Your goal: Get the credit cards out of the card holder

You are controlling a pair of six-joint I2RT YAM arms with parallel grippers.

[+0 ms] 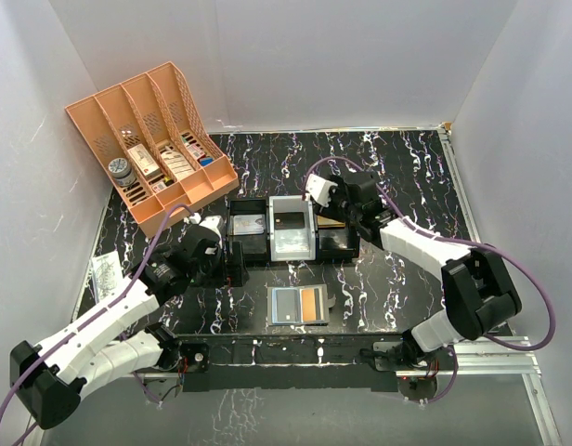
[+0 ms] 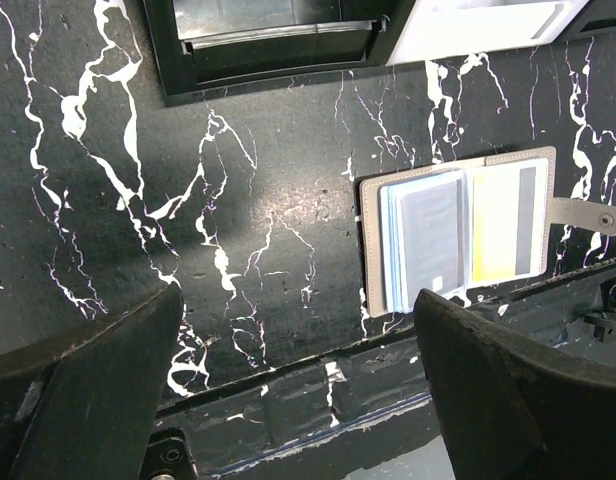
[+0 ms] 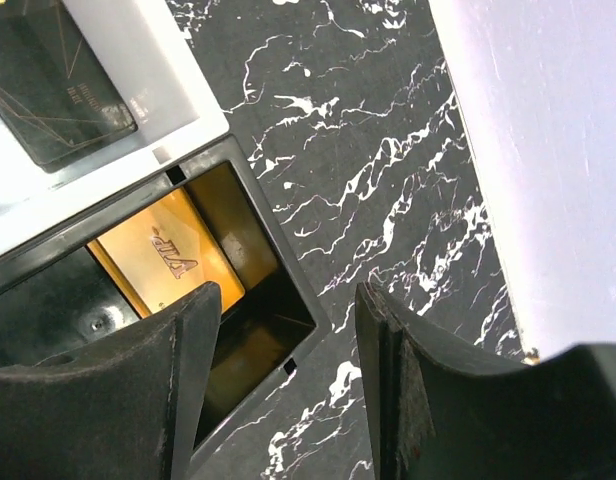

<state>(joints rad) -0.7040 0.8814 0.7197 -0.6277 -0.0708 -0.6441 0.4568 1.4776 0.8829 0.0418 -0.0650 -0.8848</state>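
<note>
We judge the job partway done. The flat grey folding card holder [image 1: 300, 305] lies open on the black, white-veined marble table [image 1: 397, 167], at 6 o'clock from the white rectangular plastic tray [image 1: 292, 246]. It is not yet empty: in the left wrist view its left panel shows a pale bluish-grey plastic card [image 2: 428, 235] and its right panel a yellow-orange plastic card [image 2: 503, 220]. 3 other cards already lie outside it: a gold-orange plastic card [image 3: 163, 262] in the black rectangular tray [image 3: 276, 240] at 3 o'clock from the white tray, a pale silver-white card in the black tray at 9 o'clock from it, and a dark grey plastic card [image 3: 58, 95] in the white tray itself.

The next move, as we read it, is a reach to the holder. A fingertip must catch the exposed edge of 1 remaining card and slide it along its sleeve, probably with the other arm pinning the case so it does not drag.

The right gripper [image 3: 288, 300] hangs over the black tray's outer corner with its jaws about half open. Nothing sits between them, and the gold-orange card below is not gripped. The left gripper [image 2: 298, 295] is wide apart and also empty, above bare table at 10 o'clock from the holder. We cannot tell how high either one rides.
</note>
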